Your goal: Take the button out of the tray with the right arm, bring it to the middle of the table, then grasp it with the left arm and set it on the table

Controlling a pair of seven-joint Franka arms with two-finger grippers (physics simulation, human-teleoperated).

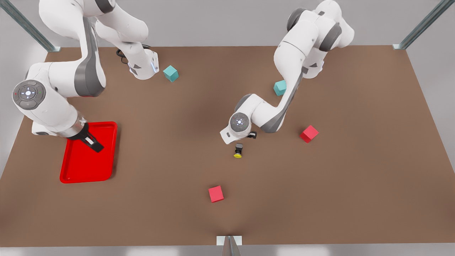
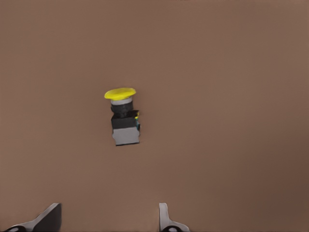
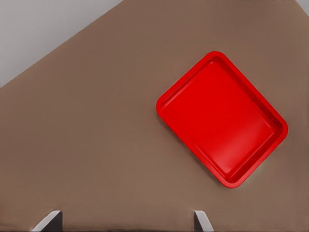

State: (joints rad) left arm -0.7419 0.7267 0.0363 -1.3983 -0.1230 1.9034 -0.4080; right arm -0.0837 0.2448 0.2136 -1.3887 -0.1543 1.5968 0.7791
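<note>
The button (image 1: 238, 150) lies on its side on the brown table (image 1: 170, 149) near the middle, its yellow cap toward the front edge. My left gripper (image 1: 250, 135) hovers just behind it, open, with nothing between its fingers. In the left wrist view the button (image 2: 123, 118) rests apart from the open left gripper (image 2: 106, 220). At the front view's left, my right gripper (image 1: 95, 145) hangs over the red tray (image 1: 85, 167), open and holding nothing. The right wrist view shows the tray (image 3: 222, 121) with nothing in it and the right gripper (image 3: 125, 222) high above the table.
One red cube (image 1: 308, 133) sits to the front view's right of the button, another red cube (image 1: 216, 193) nearer the front edge. A teal cube (image 1: 171, 73) lies at the back, and a second teal cube (image 1: 279, 88) is beside the left arm.
</note>
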